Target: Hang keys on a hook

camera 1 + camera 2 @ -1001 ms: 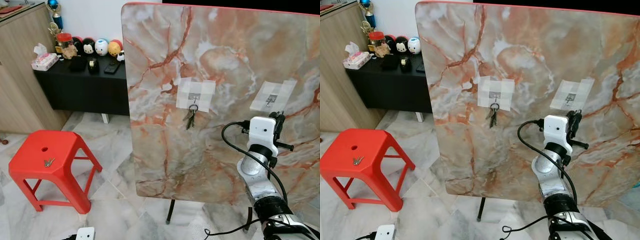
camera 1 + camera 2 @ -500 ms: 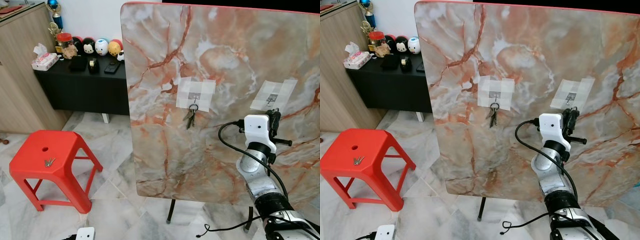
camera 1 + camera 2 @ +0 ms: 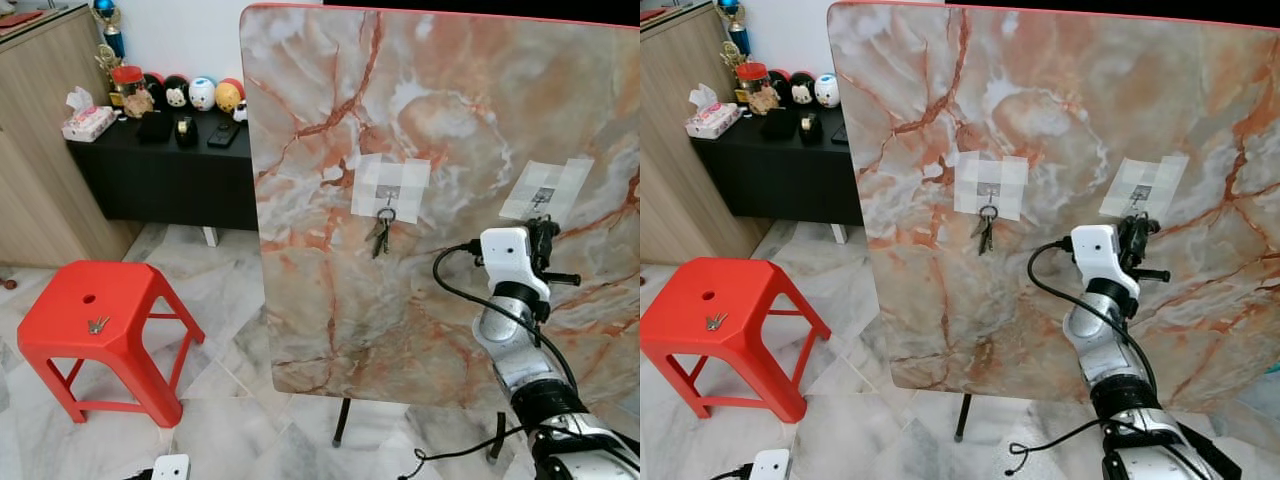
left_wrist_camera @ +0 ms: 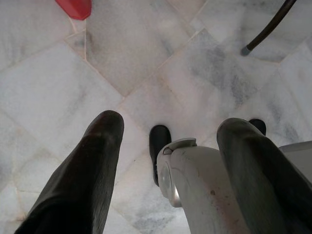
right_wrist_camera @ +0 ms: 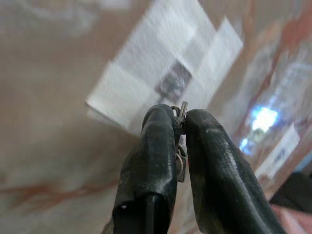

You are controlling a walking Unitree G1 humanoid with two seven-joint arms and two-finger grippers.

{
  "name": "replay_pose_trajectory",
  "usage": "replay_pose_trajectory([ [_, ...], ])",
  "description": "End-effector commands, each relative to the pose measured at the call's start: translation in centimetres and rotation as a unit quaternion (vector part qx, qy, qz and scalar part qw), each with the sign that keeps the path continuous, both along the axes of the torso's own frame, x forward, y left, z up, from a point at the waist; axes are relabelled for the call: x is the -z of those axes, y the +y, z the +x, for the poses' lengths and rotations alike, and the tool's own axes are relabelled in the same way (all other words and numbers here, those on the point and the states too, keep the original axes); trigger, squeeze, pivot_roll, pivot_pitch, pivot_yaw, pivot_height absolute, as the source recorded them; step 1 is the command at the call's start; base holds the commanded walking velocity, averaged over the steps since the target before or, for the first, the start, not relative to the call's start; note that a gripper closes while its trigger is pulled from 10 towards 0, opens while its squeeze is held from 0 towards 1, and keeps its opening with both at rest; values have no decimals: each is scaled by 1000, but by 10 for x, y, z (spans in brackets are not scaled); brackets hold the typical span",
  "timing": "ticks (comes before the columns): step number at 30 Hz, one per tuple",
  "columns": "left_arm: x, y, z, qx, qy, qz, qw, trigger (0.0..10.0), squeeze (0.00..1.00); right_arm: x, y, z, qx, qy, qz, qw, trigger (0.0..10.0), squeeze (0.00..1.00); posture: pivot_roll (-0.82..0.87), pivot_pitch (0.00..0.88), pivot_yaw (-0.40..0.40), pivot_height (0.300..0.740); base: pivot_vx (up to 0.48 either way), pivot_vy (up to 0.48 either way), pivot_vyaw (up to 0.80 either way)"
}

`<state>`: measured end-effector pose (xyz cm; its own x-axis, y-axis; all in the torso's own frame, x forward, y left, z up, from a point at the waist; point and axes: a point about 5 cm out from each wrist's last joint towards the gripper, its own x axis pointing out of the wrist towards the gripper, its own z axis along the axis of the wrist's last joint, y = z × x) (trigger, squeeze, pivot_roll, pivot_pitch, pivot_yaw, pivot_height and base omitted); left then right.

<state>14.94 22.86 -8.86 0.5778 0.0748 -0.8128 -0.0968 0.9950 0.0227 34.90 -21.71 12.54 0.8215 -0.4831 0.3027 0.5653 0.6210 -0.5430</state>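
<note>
**Keys held up to the free hook on the marble panel**

The marble panel (image 3: 440, 180) fills the centre and right of the head views, standing upright so that its two taped hooks face the robot. The red stool (image 3: 95, 325), at lower left, carries a spare bunch of keys (image 3: 98, 324), probably waiting its turn. The left hook (image 3: 387, 196), near centre frame, already bears a hanging key bunch (image 3: 380, 235), so the right hook (image 3: 541, 197) is the free one. The right gripper (image 3: 1134, 232) is raised just below that hook; its fingers are closed tight on a small set of keys (image 5: 180, 127), pinched near the ring so it can be offered to the hook. The left gripper (image 4: 168, 161) hangs idle above the floor (image 4: 146, 63), fingers spread, holding nothing.
</note>
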Motion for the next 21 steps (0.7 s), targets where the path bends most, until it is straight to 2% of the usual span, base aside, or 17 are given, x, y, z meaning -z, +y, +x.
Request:
replay_pose_trajectory([
  [1, 1, 0, -3, 0, 7, 2, 1000, 10000, 0, -8, -1, 4, -3, -5, -23, 1000, 10000, 0, 31, 0, -57, 740, 0, 0, 0],
  [18, 1, 1, -4, 1, 8, 3, 1000, 10000, 0, -3, -5, 4, 14, 13, -16, 1000, 10000, 0, 31, 0, -55, 740, 0, 0, 0],
  [21, 1, 1, -4, 0, 8, 3, 1000, 10000, 0, -4, -2, 4, 4, 15, -37, 999, 10000, 0, 31, 0, -55, 740, 0, 0, 0],
])
